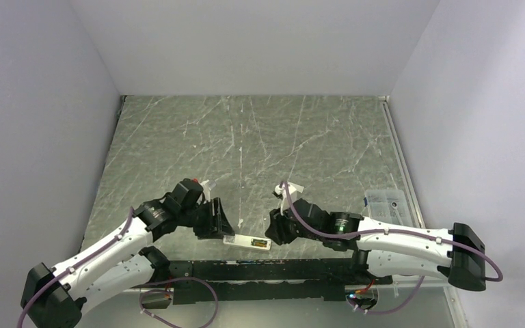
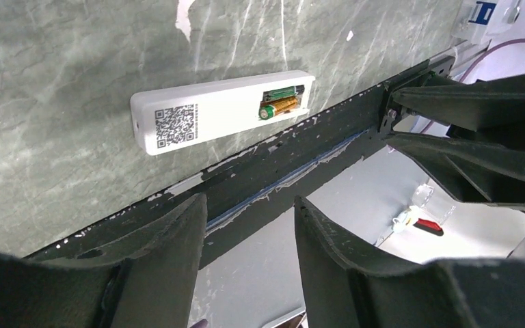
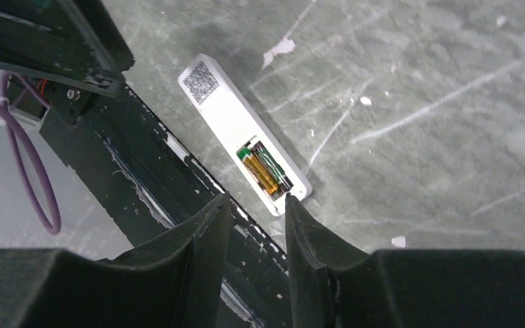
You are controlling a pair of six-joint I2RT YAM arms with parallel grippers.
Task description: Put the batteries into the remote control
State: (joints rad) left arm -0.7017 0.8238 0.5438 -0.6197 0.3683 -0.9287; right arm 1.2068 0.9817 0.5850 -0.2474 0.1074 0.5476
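Top view: remote control [image 1: 247, 242] flat on the surface [image 1: 246, 137], between left pincer [image 1: 222, 225] and right pincer [image 1: 273, 229], near both, gripped by neither. Left wrist: jaws parted, empty; ahead of the tips, one battery [image 2: 280, 104] seated, the orange one tilted with its end sticking up, compartment uncovered; QR code [image 2: 176, 125] on the back, battery print too small to read. Right wrist: jaws apart, nothing held; battery end just beyond the tips. Loading not yet done; orange battery still to be pressed in.

Bright, even light throughout; soft shadows, little glare, sharp focus.
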